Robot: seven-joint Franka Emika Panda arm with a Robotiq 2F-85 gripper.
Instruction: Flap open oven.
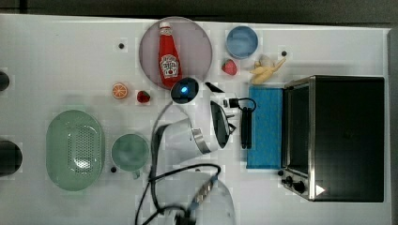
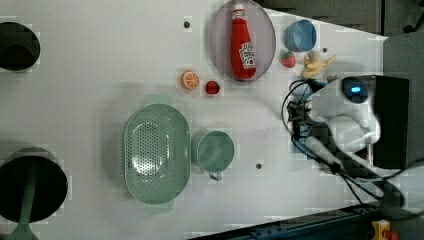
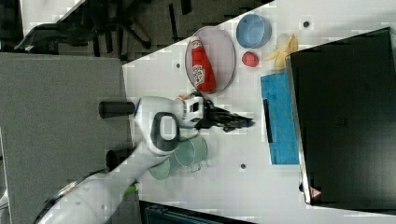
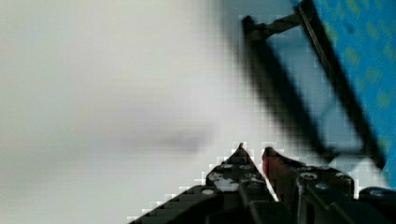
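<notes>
White table (image 1: 70,51): oven (image 1: 345,138) door down, pincer (image 1: 246,123) beside handle.

Gripper (image 4: 252,151) fingertips nearly together, w/ blue oven door (image 4: 369,60) & black bar handle (image 4: 285,100) beyond.

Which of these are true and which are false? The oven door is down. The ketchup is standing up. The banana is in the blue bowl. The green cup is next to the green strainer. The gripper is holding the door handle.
1. The oven door is down. True: it lies flat, its blue glass facing up.
2. The ketchup is standing up. False: it lies on its side on the plate.
3. The banana is in the blue bowl. False: it lies on the table beside it.
4. The green cup is next to the green strainer. True.
5. The gripper is holding the door handle. False: its shut fingertips are off the handle.
</notes>
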